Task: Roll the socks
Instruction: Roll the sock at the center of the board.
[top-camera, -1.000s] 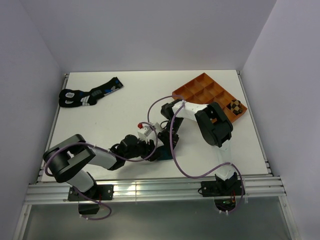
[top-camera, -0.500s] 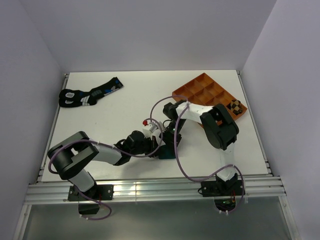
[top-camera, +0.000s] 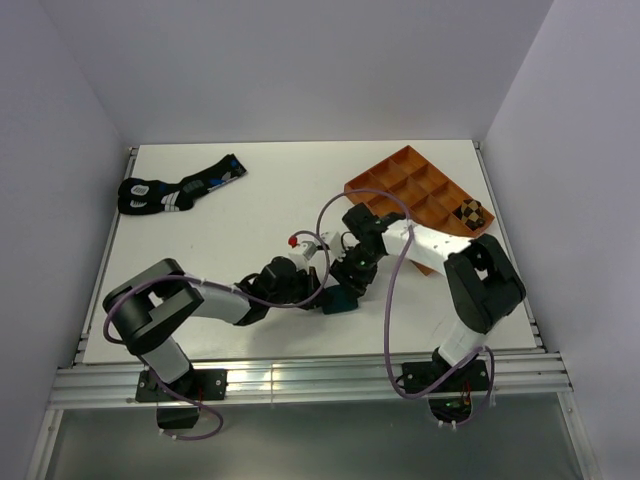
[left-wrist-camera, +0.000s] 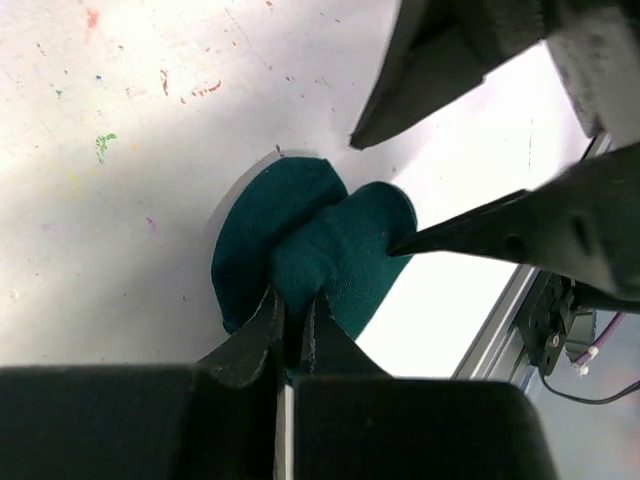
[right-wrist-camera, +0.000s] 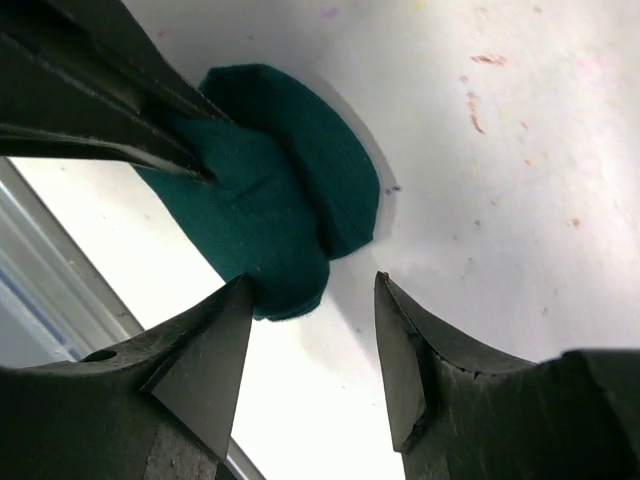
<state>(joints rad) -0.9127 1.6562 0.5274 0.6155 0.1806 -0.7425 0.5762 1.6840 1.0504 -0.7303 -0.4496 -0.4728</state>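
white surface (left-wrist-camera: 110, 190) sits under both arms. my left gripper (left-wrist-camera: 292, 305) is pinched tight on the teal sock (left-wrist-camera: 335, 250), a small bundle near the front edge. my right gripper (right-wrist-camera: 312, 285) stands wide just beside it, with the bundle straight ahead.

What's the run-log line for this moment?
left claw: shut on teal sock | right claw: open, close to sock

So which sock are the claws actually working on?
The teal sock near the front edge: the left gripper pinches it, the right gripper stands open beside it. The dark sock lies far left; the checkered sock sits in the tray.
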